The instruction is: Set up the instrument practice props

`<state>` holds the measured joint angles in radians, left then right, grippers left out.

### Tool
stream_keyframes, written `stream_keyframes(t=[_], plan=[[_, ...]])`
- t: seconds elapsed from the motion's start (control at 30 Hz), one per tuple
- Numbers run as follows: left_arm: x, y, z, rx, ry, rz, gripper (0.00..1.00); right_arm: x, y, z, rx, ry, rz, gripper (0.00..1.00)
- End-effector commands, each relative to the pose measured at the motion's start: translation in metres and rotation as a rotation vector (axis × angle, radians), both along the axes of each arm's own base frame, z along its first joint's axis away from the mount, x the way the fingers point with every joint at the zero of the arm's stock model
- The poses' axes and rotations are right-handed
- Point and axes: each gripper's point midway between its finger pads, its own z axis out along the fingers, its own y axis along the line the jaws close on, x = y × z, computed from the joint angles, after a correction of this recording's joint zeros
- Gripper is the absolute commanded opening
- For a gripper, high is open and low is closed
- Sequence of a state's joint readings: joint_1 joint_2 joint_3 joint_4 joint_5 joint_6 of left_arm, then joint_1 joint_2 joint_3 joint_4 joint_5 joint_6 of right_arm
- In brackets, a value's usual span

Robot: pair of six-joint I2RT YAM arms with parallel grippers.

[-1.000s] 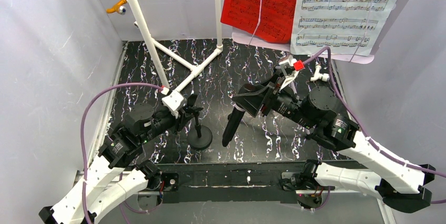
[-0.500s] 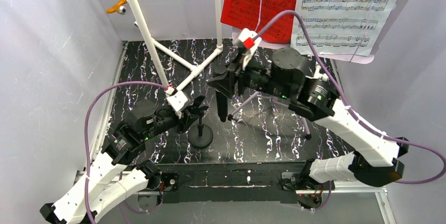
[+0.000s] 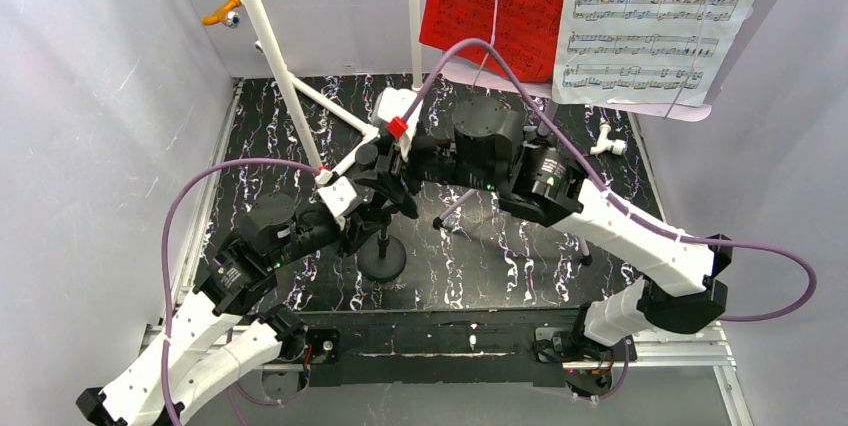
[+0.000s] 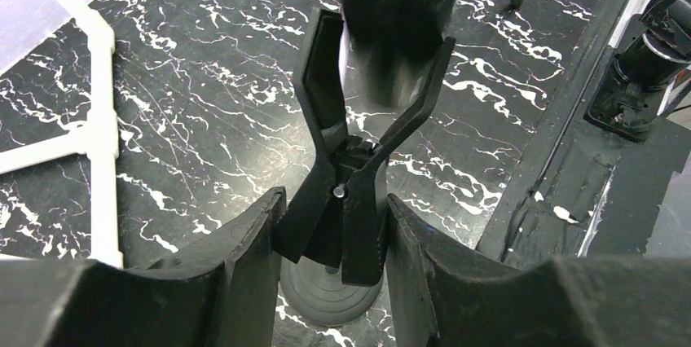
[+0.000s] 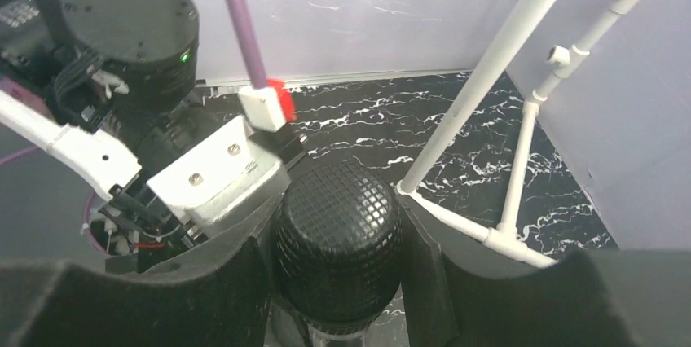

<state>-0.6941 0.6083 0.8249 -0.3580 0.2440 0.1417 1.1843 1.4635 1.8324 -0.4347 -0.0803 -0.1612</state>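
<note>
Sheets first, from the top view: the red music sheet (image 3: 495, 6) and white music sheet (image 3: 660, 21) are already propped on the lilac music stand (image 3: 690, 112) at the back of the worktop (image 3: 500, 256), so that bit looks done. One prop seems left.

Left wrist view: the round-base stand (image 4: 330, 290) is pinched at its forked clip (image 4: 358, 160) by the left end effector (image 4: 330, 233). The blurry black microphone (image 4: 399, 13) is seen between the prong tips, apparently not seated yet.

Right wrist view: the microphone's mesh head is squeezed in the right end effector (image 5: 336, 282), near the white PVC frame (image 5: 489, 78).
</note>
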Motion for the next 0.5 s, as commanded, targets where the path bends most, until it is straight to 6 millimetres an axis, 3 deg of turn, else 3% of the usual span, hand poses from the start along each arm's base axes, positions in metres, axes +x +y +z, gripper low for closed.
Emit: stream_keyframes(t=[0.0,0.2,0.47], plan=[[-0.006,-0.003,-0.009,-0.011,0.027,-0.035,0.00,-0.022,-0.004,0.049,0.225,-0.135,0.087,0.01],[-0.008,-0.002,-0.010,-0.022,0.021,-0.037,0.00,-0.031,-0.014,0.076,0.448,-0.150,0.103,0.01],[-0.013,-0.004,-0.011,-0.037,0.027,-0.067,0.00,-0.037,-0.007,0.060,0.486,-0.294,0.157,0.01]])
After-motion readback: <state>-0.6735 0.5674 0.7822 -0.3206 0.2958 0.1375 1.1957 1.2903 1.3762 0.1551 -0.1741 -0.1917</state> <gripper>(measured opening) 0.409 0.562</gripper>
